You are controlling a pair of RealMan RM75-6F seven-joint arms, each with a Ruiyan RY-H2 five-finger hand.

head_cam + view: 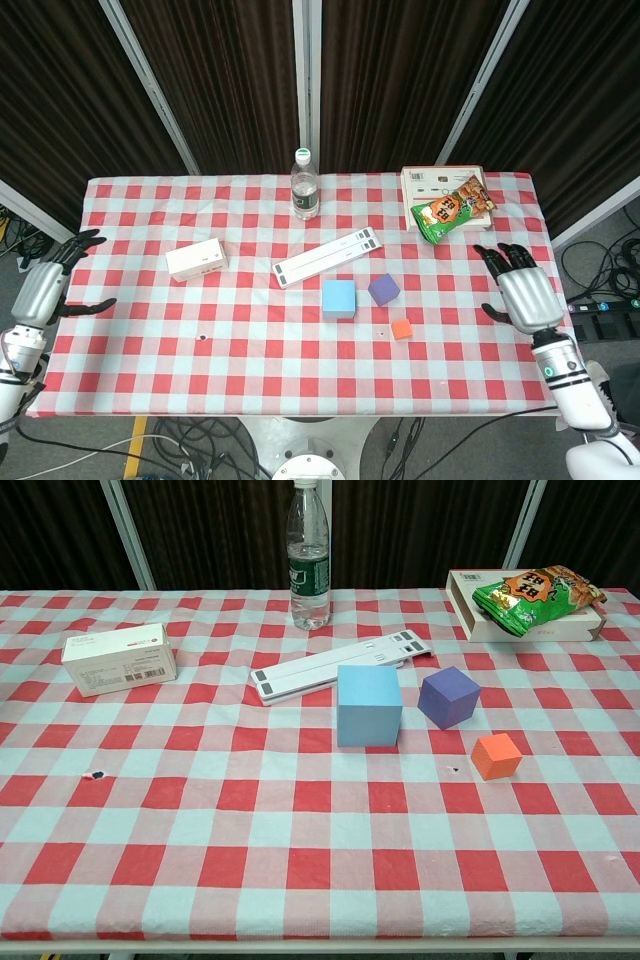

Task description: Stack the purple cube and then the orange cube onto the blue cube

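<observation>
Blue cube sits mid-worktop, purple cube just beside it at 3 o'clock, orange cube near at 4 o'clock, no cubes stacked. Right hand hovers at the worktop's 3 o'clock edge, fingers spread, holding nothing, well apart from the cubes. Left hand at 9 o'clock, same deal.

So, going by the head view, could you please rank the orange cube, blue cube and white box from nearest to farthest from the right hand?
From the right hand:
1. orange cube, just inboard
2. blue cube, mid-table
3. white box, far left side
</observation>
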